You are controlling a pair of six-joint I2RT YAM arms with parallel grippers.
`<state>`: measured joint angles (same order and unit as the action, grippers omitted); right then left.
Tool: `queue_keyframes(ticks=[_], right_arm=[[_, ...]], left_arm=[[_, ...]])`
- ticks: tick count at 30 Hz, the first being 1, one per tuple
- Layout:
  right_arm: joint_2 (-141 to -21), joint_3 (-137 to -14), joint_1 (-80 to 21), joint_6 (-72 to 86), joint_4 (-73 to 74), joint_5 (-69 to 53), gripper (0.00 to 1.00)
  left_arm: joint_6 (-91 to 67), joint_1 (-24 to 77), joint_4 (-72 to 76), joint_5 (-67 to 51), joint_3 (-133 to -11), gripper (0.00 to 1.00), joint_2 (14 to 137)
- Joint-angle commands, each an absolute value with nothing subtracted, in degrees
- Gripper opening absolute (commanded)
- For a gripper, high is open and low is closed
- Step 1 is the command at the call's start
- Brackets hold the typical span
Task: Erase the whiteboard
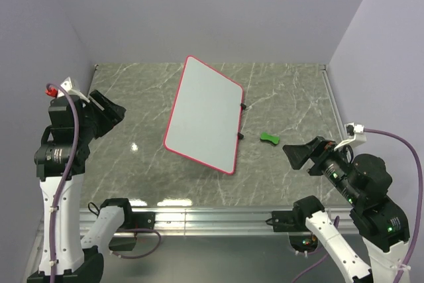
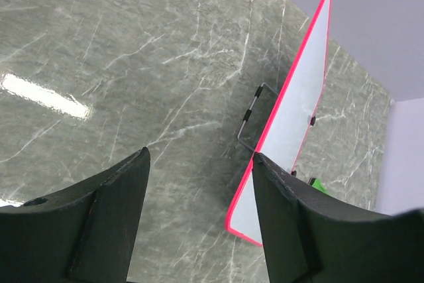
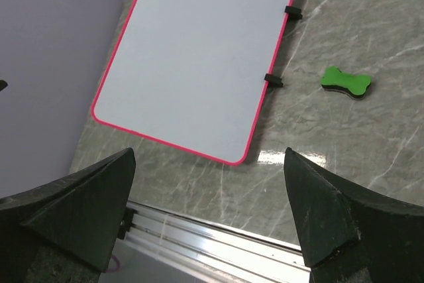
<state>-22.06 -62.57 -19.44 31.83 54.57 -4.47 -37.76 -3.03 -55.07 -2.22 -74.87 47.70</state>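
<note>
Your whiteboard (image 1: 203, 114) sits near the middle of the desk (image 1: 146, 177), turned askew, with its two black clips (image 1: 240, 136) on the right edge and a white face that looks blank. Your left gripper (image 1: 114, 111) hangs over the desk's left side, well apart from the board, with its jaws partly spread and nothing between them. Your right gripper (image 1: 298, 156) is spread wide and empty on the right, and the green eraser (image 1: 269, 139) lies on the desk between it and the board, touching neither.
</note>
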Motion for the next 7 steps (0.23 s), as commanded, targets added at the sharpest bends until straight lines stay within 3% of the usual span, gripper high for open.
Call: queue_keyframes(ticks=[1, 7], right_arm=[[-22.7, -62.4, -19.2, 31.1, 54.3, -5.9, 1.0], [-21.8, -59.8, -19.2, 31.8, 51.4, -7.3, 1.0]], left_arm=[[-38.5, -2.9, -55.1, -2.6, -74.0, 0.68, 45.5], [-36.6, -2.9, -55.4, -1.6, -74.2, 0.86, 45.3]])
